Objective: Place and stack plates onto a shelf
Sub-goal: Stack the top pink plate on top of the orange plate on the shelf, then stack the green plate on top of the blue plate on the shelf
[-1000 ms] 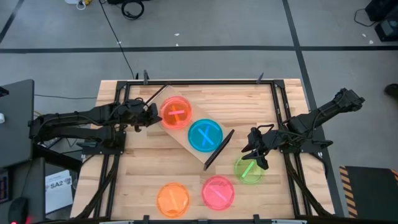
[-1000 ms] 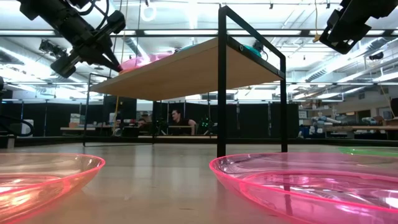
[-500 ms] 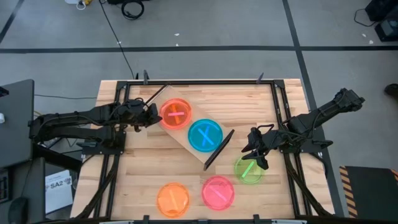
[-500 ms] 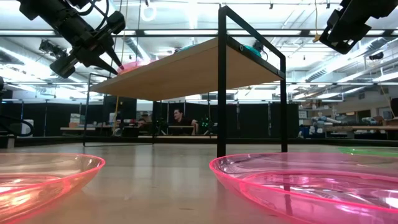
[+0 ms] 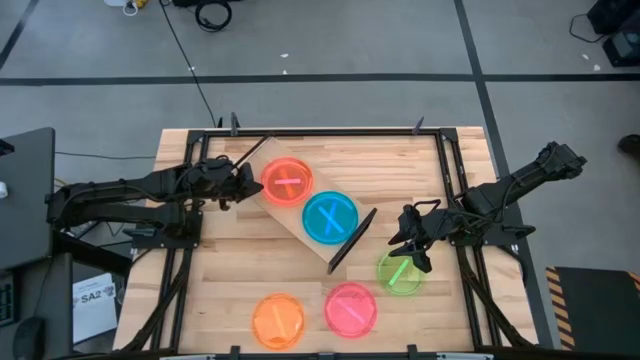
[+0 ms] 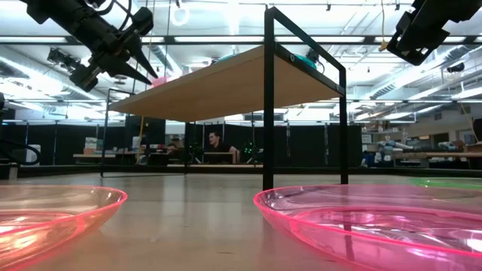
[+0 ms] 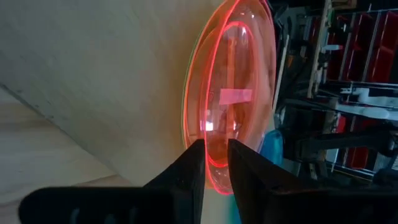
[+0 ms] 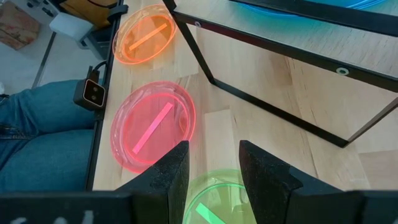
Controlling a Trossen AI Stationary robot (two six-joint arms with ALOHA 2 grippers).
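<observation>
The shelf stands slantwise on the table and carries a pink-red plate on top of a stack, with a cyan plate beside it. My left gripper is at the pink plate's left rim, slightly open, and the rim lies between its fingertips. My right gripper is open and empty, above the table just over a green plate. A pink plate and an orange plate lie on the table near the front edge. My left gripper's fingertips stand on either side of the pink plate's rim, slanting down from the table's left. I cannot tell whether they touch it. The plate lies flat on the stack on the shelf.
The shelf's dark end panel stands between the cyan plate and my right gripper. A dark metal frame runs round the tabletop. A person's leg in jeans shows beyond the table's front edge.
My left gripper has opened a little and moved slightly toward the table's right and up. The pink-red plate has settled a little farther onto the stack on the shelf. My right gripper has kept still.
</observation>
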